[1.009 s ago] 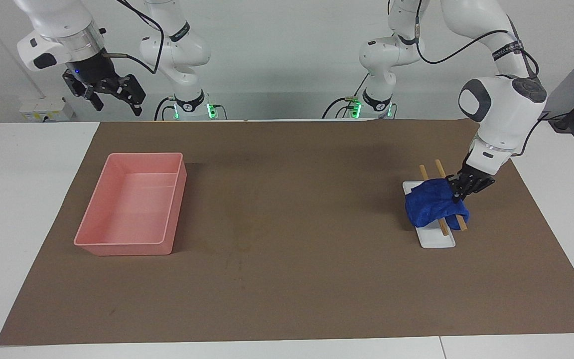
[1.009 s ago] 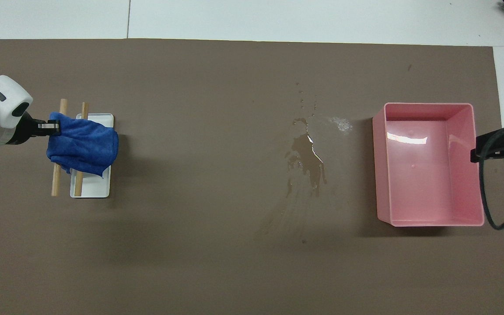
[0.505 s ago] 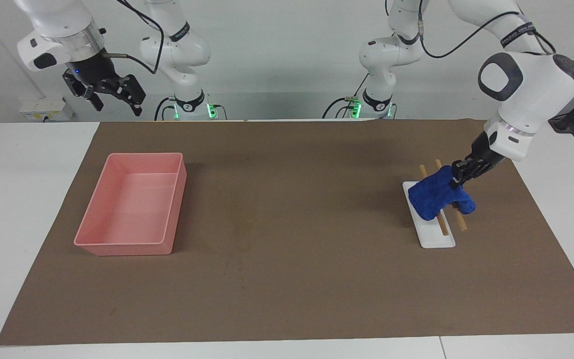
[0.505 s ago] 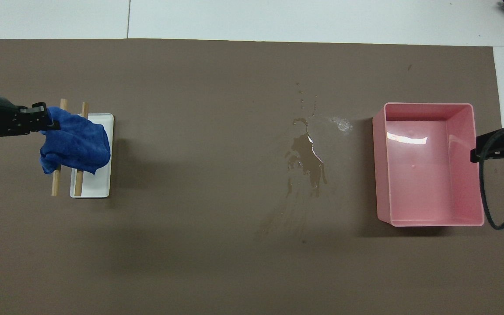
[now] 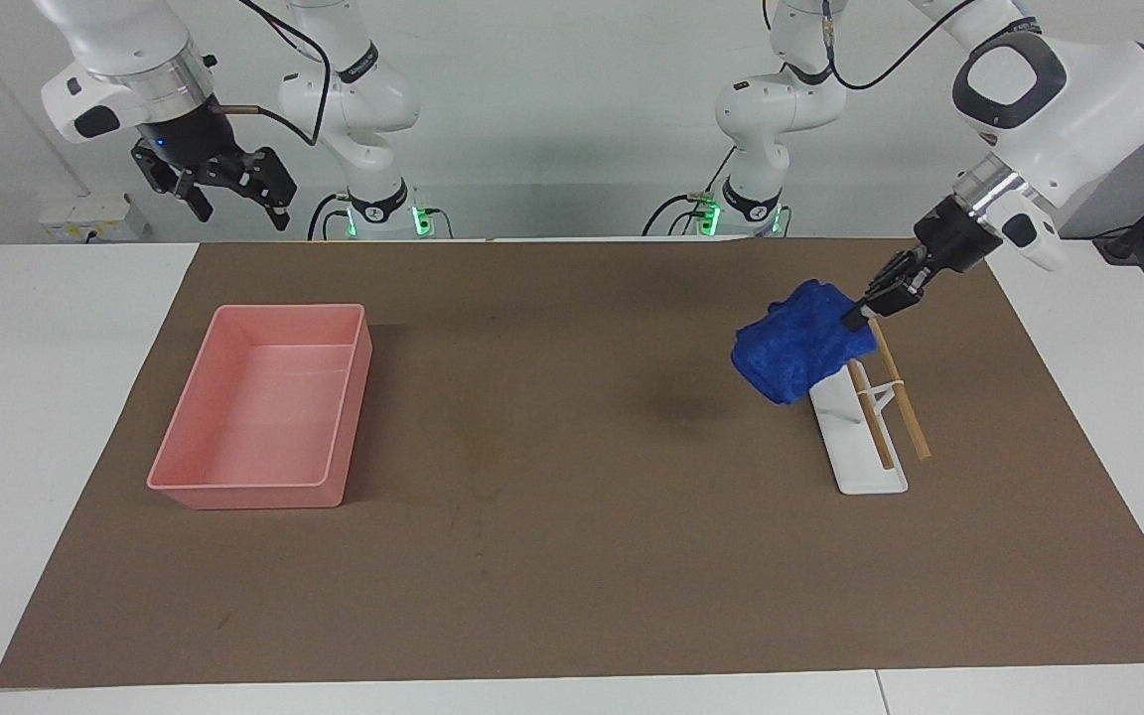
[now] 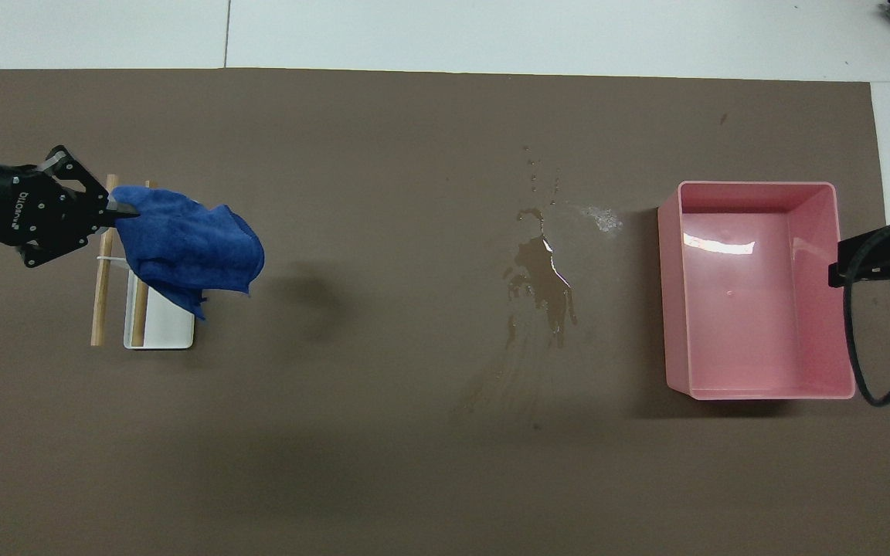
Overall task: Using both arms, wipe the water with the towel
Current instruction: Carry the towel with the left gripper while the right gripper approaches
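Towel (image 5: 798, 343) one, grippers two, tray (image 5: 264, 407) one

The towel (image 6: 190, 247) covers the upper part of the white stand (image 6: 167, 328) in the overhead view, and also the upper part of one of its 2 wooden sticks (image 6: 99, 309). In the facing view it hides the other end of the stand. The left gripper (image 6: 114, 210) enters at the left edge of the overhead view, so its arm is cut off there. The right gripper (image 6: 881, 259) shows only partly at the right edge. The water (image 6: 541, 282) can only faintly be made out in the facing view. In the facing view both arms are cut by the top edge.
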Action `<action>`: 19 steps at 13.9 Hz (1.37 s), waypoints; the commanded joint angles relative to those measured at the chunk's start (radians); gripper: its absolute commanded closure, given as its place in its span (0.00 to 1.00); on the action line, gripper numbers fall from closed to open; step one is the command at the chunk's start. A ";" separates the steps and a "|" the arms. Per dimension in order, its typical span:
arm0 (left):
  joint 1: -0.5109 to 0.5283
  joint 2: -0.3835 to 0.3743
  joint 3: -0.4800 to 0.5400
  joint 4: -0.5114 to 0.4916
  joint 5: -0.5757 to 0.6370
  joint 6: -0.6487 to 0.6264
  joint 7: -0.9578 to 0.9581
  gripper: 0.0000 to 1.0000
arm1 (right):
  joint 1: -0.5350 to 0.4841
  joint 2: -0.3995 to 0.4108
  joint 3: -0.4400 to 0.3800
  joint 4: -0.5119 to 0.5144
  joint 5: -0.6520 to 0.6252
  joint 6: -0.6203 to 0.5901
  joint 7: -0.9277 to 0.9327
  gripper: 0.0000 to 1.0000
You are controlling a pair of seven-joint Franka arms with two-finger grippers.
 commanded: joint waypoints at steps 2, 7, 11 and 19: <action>-0.019 -0.013 -0.082 -0.003 -0.110 0.018 -0.339 1.00 | 0.003 -0.017 0.022 -0.006 0.118 0.004 -0.021 0.00; -0.040 -0.010 -0.201 -0.004 -0.219 0.186 -0.671 1.00 | 0.010 -0.055 0.187 -0.079 0.177 0.194 -0.150 0.00; -0.122 -0.014 -0.208 -0.003 -0.236 0.279 -0.796 1.00 | 0.141 -0.108 0.231 -0.230 0.177 0.455 -0.210 0.00; -0.148 -0.028 -0.232 0.000 -0.224 0.283 -0.820 1.00 | 0.248 -0.026 0.231 -0.272 0.179 0.590 -0.533 0.00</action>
